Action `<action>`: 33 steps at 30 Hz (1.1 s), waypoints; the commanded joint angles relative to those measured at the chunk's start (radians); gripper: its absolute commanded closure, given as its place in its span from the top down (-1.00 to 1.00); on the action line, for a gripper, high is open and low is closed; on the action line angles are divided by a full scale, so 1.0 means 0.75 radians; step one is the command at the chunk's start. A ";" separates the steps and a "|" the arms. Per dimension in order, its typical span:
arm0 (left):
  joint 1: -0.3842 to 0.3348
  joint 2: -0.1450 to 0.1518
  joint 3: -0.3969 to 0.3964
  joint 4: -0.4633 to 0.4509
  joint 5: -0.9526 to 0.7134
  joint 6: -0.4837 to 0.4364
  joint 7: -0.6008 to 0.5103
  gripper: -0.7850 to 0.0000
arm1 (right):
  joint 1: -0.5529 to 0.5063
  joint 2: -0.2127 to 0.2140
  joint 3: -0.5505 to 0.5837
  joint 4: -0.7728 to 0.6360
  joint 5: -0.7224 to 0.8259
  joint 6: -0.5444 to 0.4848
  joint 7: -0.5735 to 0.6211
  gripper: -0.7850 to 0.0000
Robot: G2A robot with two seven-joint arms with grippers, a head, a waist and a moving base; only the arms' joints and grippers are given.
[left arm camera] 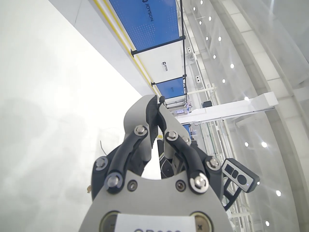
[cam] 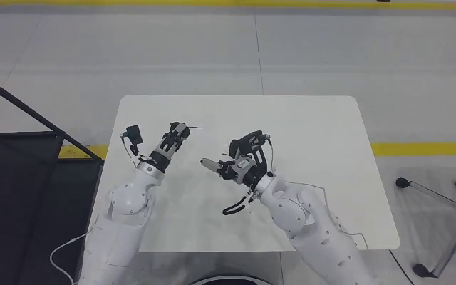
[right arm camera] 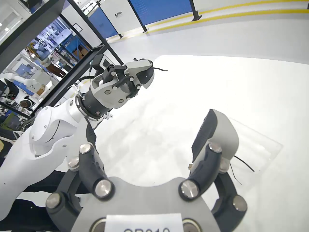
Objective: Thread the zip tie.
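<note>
Our left gripper point(cam: 177, 134) has its jaws clenched on the zip tie point(cam: 194, 128), free end pointing three o'clock over the counter point(cam: 320, 121) — our right gripper point(cam: 229, 151), jaws released, sits at its four o'clock.

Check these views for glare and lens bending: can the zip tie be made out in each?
Top view: even light; the zip tie is a thin dark line against the white table. Left wrist view: table washed out by glare, bright ceiling lamps; the tie's head shows dark at the left end effector tip. Right wrist view: bright table, curved floor stripes; tie readable.
</note>
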 commanded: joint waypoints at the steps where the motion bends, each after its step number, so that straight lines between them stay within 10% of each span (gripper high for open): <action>1: 0.001 0.000 0.000 0.000 -0.005 -0.003 0.001 -1.00 | -0.002 0.001 0.003 -0.002 0.003 -0.002 0.001 1.00; 18: -0.019 0.002 -0.033 0.000 -0.004 0.048 0.051 -1.00 | 0.253 -0.075 -0.279 0.137 -0.444 0.227 0.267 1.00; 33: 0.013 0.010 -0.105 -0.003 -0.049 0.034 0.059 -1.00 | 0.423 -0.180 -0.444 0.364 -0.778 0.434 0.517 0.38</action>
